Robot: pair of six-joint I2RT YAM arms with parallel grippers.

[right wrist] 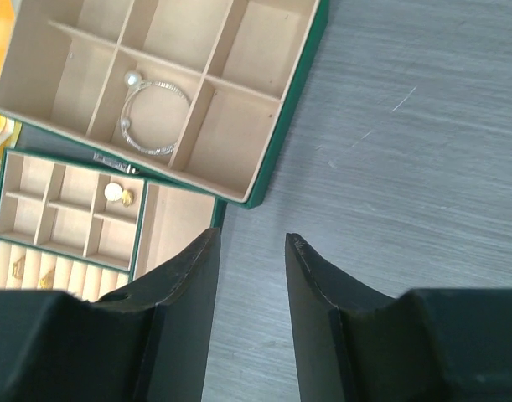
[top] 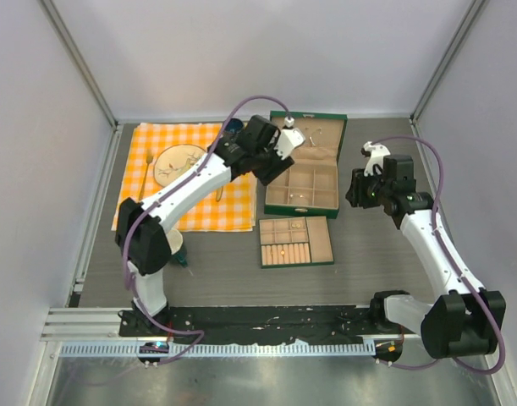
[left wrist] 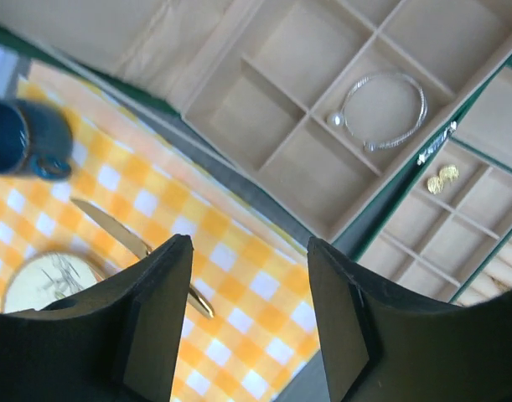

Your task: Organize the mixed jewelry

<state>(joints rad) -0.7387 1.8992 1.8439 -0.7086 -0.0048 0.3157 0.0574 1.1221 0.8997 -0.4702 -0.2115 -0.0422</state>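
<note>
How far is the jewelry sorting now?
Done: the bangle lies in a box compartment; studs and gold pieces sit in the tray. In hand: nothing; left hand and right hand are open. Left: hard to tell; a shiny bit at the box's front edge may be jewelry or a clasp.

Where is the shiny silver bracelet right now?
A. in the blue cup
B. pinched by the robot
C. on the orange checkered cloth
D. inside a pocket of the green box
D: the bracelet lies flat in one beige compartment of the open box.
</note>
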